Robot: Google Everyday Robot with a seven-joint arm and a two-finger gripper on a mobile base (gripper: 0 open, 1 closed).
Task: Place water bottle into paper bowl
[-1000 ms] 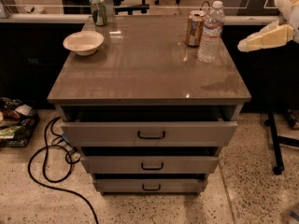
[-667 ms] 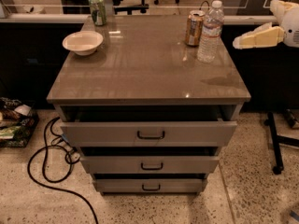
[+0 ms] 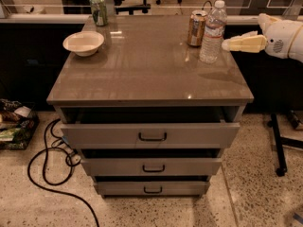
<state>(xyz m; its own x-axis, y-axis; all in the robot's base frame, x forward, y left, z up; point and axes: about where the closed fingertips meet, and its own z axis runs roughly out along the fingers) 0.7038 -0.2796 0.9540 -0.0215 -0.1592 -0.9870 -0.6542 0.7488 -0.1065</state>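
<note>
The hand (image 3: 227,44) reaches in from beyond the right edge of the worktop (image 3: 142,72) and has moved left since a second ago. Its tip is now just beside the water bottle (image 3: 212,32), and from this angle it seems to fall just short of touching. The hand is open. The water bottle stands upright near the back right corner, where it stood before. The orange-brown can (image 3: 196,28) is just beside it on the left, slightly further back. The paper bowl (image 3: 83,43) sits near the back left corner, well apart from the bottle and unmoved. The green can (image 3: 98,10) stands behind the bowl at the back edge.
</note>
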